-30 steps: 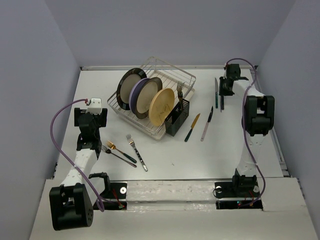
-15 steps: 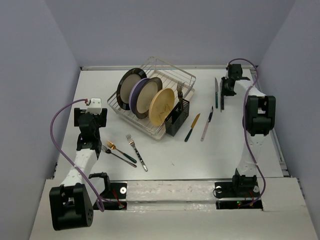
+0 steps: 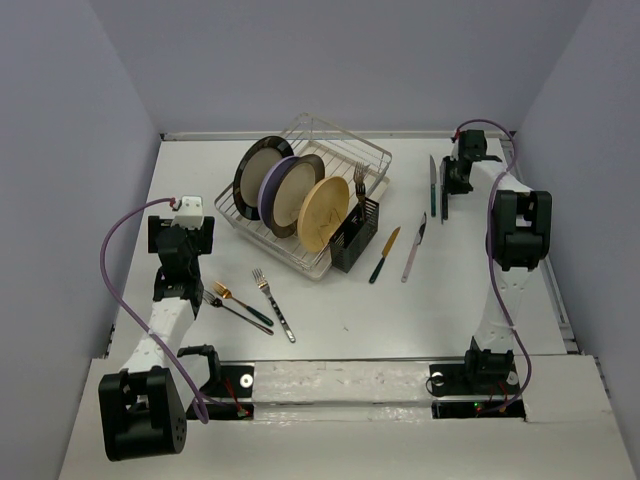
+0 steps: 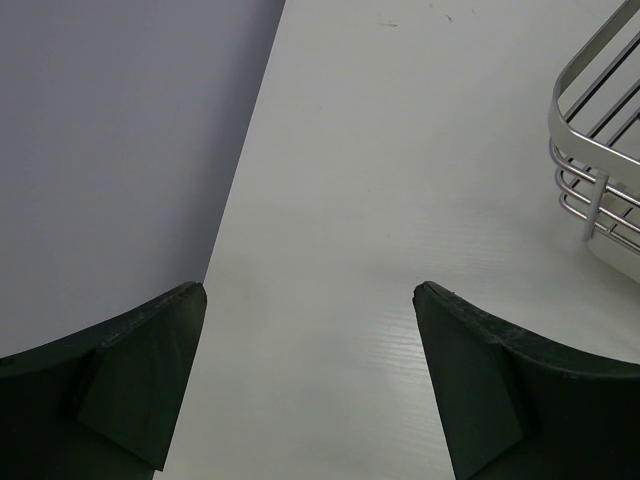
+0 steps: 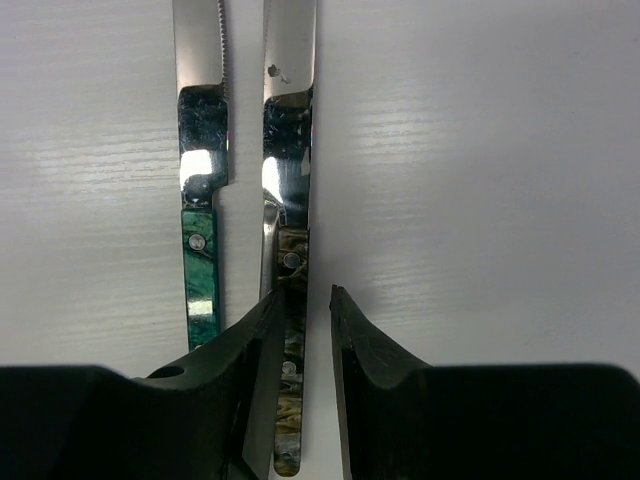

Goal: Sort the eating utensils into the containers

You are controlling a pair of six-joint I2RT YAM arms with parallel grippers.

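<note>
My right gripper is low at the far right of the table. In the right wrist view it straddles the handle of a knife with a dark marbled handle. The jaws are narrowly open, with a small gap on the right side. A teal-handled knife lies parallel just to its left. My left gripper is wide open and empty over bare table near the left edge. The black slotted holder holds a fork. Three forks lie at the front left. Two knives lie right of the holder.
A silver wire dish rack with four upright plates stands mid-table; its corner shows in the left wrist view. The grey left wall is close to my left gripper. The table's right edge is near my right arm.
My right arm has shifted slightly at the far right over the two knives. The left arm and the other utensils have not moved.
</note>
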